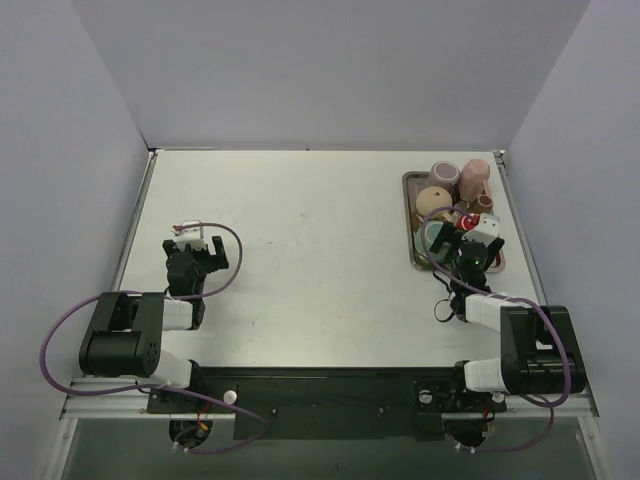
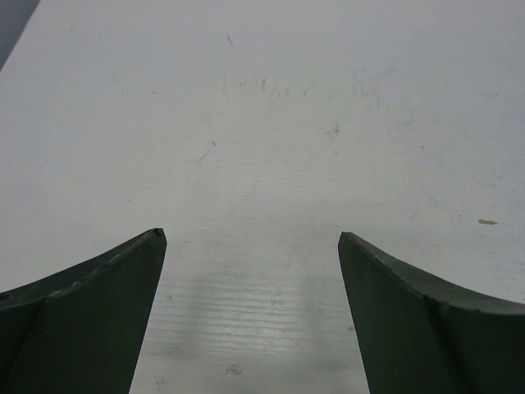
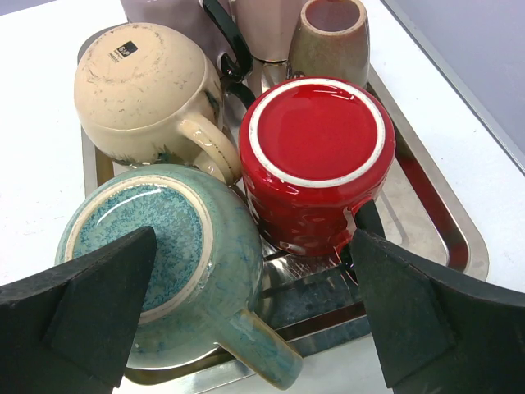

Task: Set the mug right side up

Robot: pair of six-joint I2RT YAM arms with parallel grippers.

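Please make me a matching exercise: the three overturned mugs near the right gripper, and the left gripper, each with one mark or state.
1. red mug
2. teal mug
3. cream mug
4. left gripper

A. open, above the bare table
B. black sticker on its base
C. white ring around its base
D. speckled base, handle toward camera

Pairs: 1-C, 2-D, 3-B, 4-A

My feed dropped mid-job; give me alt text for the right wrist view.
Three mugs sit base-up in a metal tray: a red mug, a teal mug beside it and a cream mug behind. The right gripper is open, its fingers framing the teal and red mugs.
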